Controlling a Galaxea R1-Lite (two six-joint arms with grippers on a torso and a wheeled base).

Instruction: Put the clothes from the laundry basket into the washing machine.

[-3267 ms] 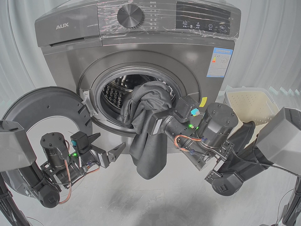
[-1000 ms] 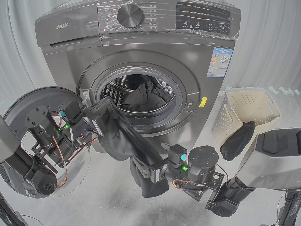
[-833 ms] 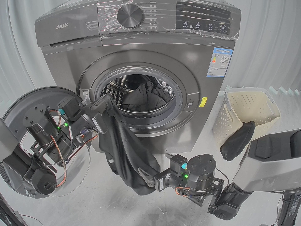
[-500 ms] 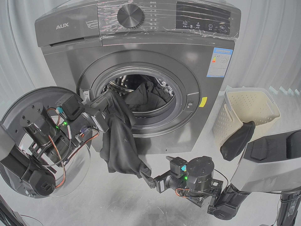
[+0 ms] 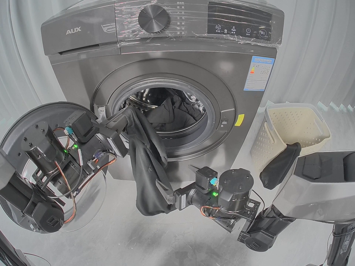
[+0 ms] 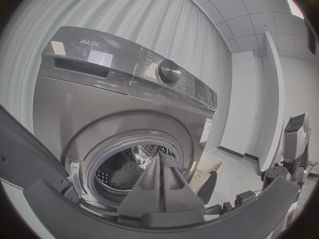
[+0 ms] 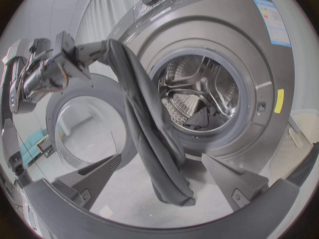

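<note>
A dark grey garment [image 5: 146,167] hangs from my left gripper [image 5: 124,119], which is shut on its top edge just left of the washing machine's open drum [image 5: 166,111]. In the left wrist view the fingers [image 6: 151,183] pinch a fold of the cloth [image 6: 167,160]. The garment's lower end dangles near the floor. My right gripper [image 5: 165,195] is open, low in front of the machine, against the garment's lower part. The cloth [image 7: 149,130] hangs in front of its spread fingers [image 7: 109,166]. More dark clothes [image 5: 173,111] lie inside the drum.
The round door [image 5: 44,122] stands swung open at the left, behind my left arm. A cream laundry basket [image 5: 296,126] stands to the right of the machine, with a dark garment [image 5: 281,165] draped over its front rim. Bare grey floor lies below.
Earlier my right gripper held the garment at the drum and the left one was open; now the left holds it. In the last half second my right gripper rose to the garment's lower part.
</note>
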